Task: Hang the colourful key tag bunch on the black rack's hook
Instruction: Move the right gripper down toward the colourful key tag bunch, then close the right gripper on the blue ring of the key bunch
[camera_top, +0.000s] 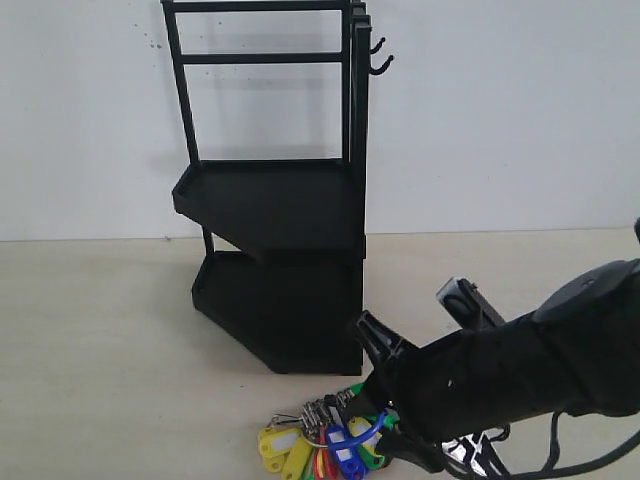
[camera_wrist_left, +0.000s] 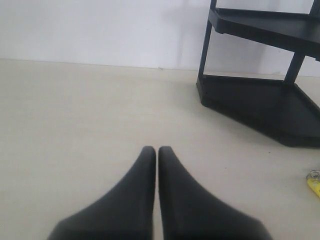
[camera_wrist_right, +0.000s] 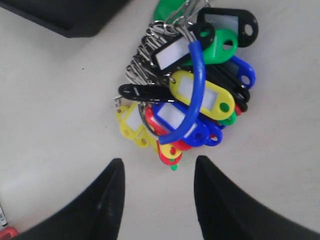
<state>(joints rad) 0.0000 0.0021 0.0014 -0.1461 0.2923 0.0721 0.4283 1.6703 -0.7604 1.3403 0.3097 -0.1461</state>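
Colourful key tag bunch (camera_wrist_right: 185, 100): lies flat on the table (camera_top: 100, 330), just in front of the black rack (camera_top: 290, 200), beneath your right gripper (camera_wrist_right: 159, 162). Handling, as judged: light, loose and jangly; plastic tags slick and free to swing on their rings; nothing fragile. Hold point: take the blue wire loop (camera_wrist_right: 202, 80), which arches above the tags and should slip over the hook (camera_top: 380, 65) high on the rack's side. Right gripper: jaws parted, empty, poised over the bunch. Left gripper (camera_wrist_left: 157, 149): fingers pressed together, holding nothing, well apart from it
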